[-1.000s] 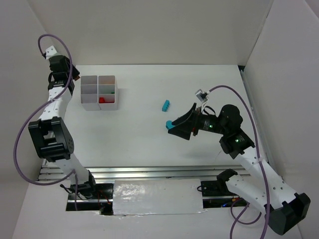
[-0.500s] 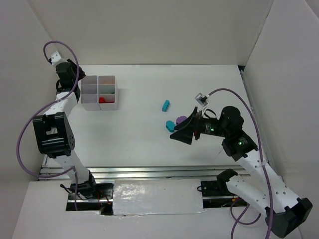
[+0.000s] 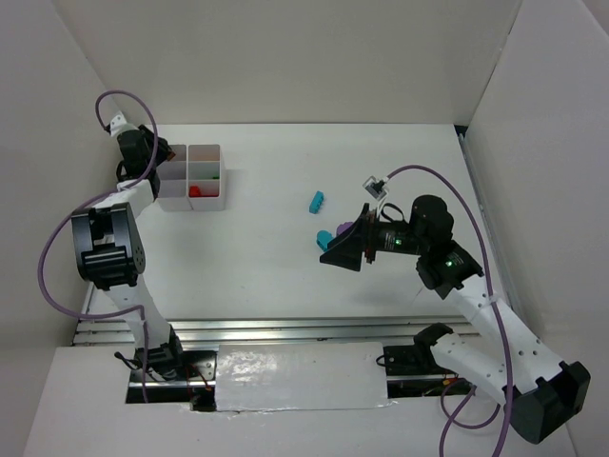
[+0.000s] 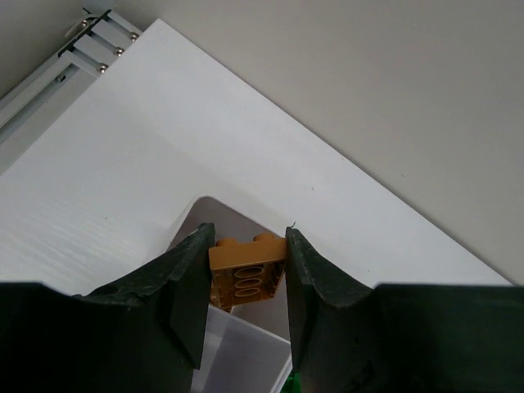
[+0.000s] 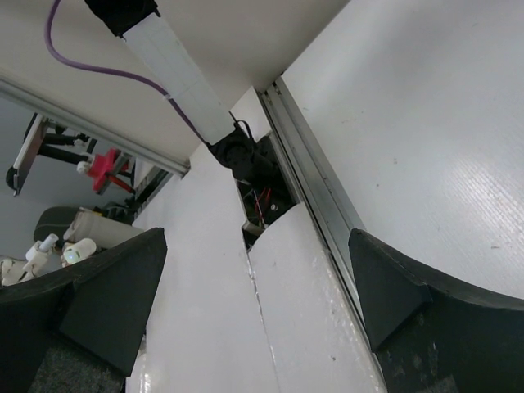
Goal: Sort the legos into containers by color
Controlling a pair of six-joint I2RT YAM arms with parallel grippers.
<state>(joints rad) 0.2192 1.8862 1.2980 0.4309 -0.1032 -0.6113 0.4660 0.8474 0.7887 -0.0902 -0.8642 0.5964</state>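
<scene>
Closest to the near edge of the tabletop [image 3: 266,257], right of centre, the right gripper [image 3: 343,249] hangs with its fingers [image 5: 106,303] spread wide and nothing between them. Just beside it lie a purple lego [image 3: 346,229] and a small teal lego [image 3: 325,237] (both partly hidden by the gripper). A little farther off, a teal brick [image 3: 316,201] sits alone. Toward the far-left corner stands the white tray [image 3: 190,202], with a red lego [image 3: 195,190] in its near-right compartment. Over the tray's far-left corner, the left gripper [image 4: 246,255] has its fingers clenched on a yellow-orange lego [image 4: 244,274].
</scene>
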